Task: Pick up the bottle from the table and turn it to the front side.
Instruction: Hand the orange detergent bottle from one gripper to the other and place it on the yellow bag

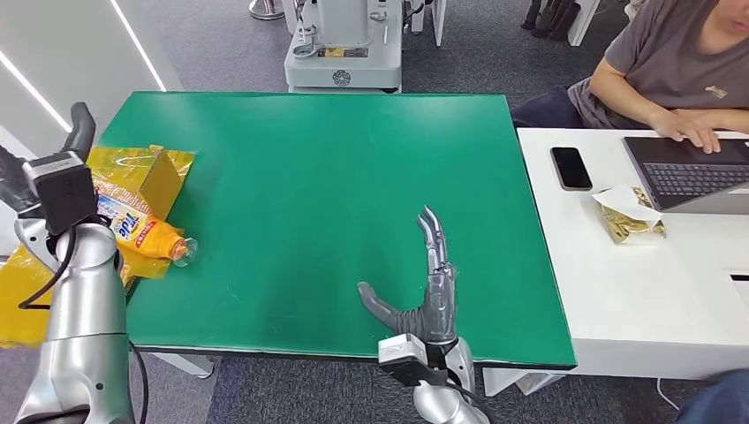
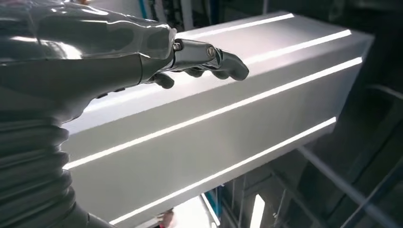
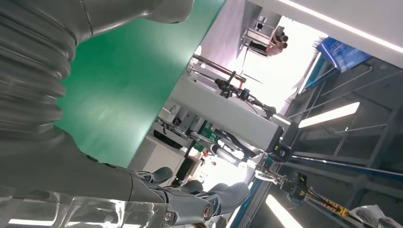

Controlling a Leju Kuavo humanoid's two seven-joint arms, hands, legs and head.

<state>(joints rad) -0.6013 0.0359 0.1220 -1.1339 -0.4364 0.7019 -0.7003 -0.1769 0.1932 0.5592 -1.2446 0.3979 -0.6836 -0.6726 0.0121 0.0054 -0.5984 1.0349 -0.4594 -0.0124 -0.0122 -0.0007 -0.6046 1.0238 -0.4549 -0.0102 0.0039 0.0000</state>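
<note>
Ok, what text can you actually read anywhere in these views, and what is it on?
"Tide": label of the orange bottle lying on its side at the table's left edge.
Small print on that label: too small to read.
Logo on the person's shirt: too blurred to read.
Plate on the grey machine: unreadable.

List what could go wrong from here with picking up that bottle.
1. The Tide bottle lies on its side at the green table's left edge, cap pointing inward; a nudge might roll it.
2. It rests on crinkled yellow packaging, so fingers may catch plastic instead of the bottle.
3. The left hand is raised beside the table and the right hand is far across it, so the right needs a long reach.
</note>
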